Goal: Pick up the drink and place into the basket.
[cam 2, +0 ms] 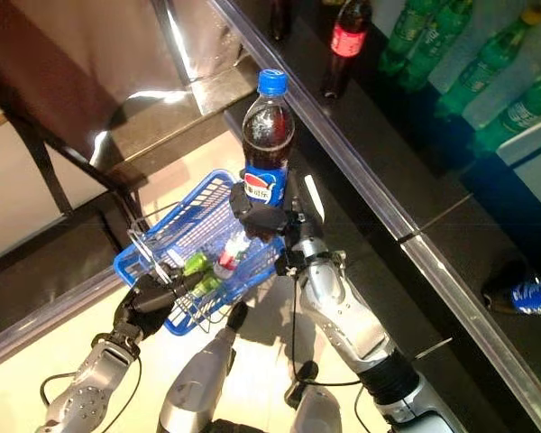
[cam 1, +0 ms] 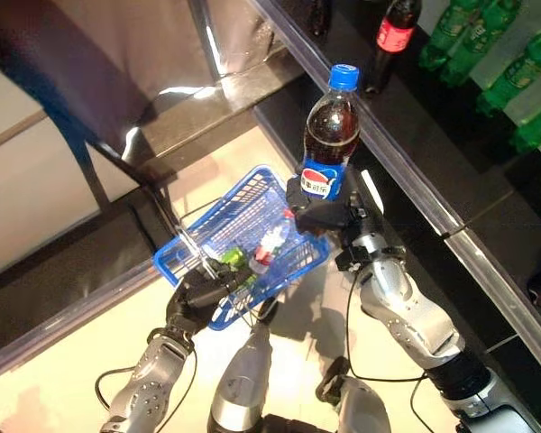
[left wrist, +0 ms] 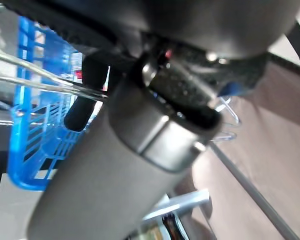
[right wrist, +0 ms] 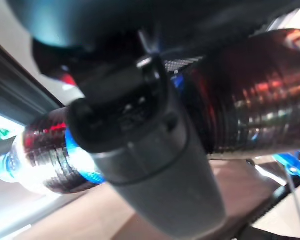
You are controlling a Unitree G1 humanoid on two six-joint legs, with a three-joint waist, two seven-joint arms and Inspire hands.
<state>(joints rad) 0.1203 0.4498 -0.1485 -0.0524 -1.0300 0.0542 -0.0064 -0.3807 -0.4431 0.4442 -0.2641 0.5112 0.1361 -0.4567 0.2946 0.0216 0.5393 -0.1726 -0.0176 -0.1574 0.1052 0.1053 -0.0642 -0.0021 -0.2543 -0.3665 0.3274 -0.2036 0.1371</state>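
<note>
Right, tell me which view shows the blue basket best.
The left eye view: the whole blue basket shows, hanging from the left hand. The right eye view matches it. The left wrist view catches one corner; the right wrist view only a sliver.

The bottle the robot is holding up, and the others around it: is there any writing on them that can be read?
Text can be read on only one bottle.
Cola bottle in the right hand: blue label, print reads 百事可乐 (Pepsi).
Red-labelled bottle on the shelf: too small.
Green bottles: too small.
Small bottles in the blue basket: too small.
</note>
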